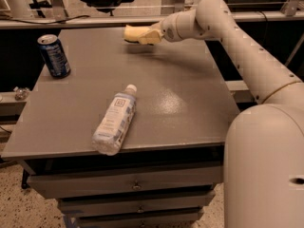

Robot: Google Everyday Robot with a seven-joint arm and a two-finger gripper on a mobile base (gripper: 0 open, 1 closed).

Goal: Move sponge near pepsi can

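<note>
Camera view, upper middle: claw grips the sponge by its end; soft, it could slip out before reaching the pepsi can.

- No wording can be read anywhere.
- Pepsi can, well apart from the gripper that is clamped on the sponge: light markings are seen, illegible.
- Water bottle, well apart from the gripper, towards the camera: a white label is seen, print illegible.

The arm is showing smooth off-white tubular links with rounded joints, small dark holes running along the long link, and a thin seam ringing its wide base. Its cream gripper is pinching the sponge over the table's far edge.
</note>
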